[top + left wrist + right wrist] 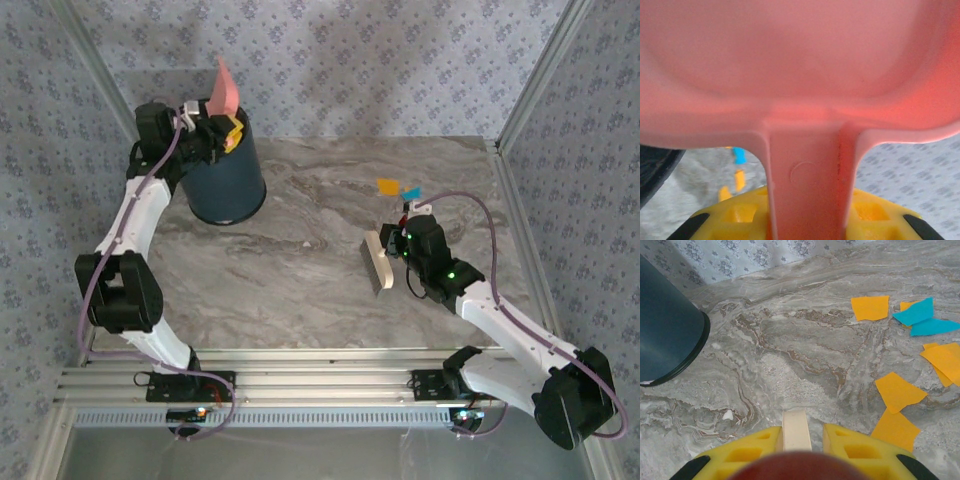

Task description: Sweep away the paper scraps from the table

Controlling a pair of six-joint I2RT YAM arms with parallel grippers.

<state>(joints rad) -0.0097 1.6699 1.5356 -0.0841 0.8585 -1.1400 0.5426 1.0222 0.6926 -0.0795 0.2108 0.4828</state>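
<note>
A pink dustpan point(224, 90) is tilted up over the dark blue bin point(224, 180) at the table's back left. My left gripper point(225, 130) is shut on the dustpan's handle point(810, 185), with the pan point(790, 60) close in front of the wrist camera. At mid-right my right gripper point(400, 245) is shut on a cream brush point(380, 262), whose handle point(796, 430) sits between the yellow fingers point(855, 445). Several orange and teal paper scraps point(900, 390) lie flat on the table point(790, 340) beyond that gripper. A few scraps point(390, 187) lie just beyond the brush.
The bin point(665, 335) stands far left of the brush. Aluminium rails point(300, 385) run along the near edge, and patterned walls point(400, 60) close in the back and sides. Bare marbled table point(300, 250) lies between bin and brush.
</note>
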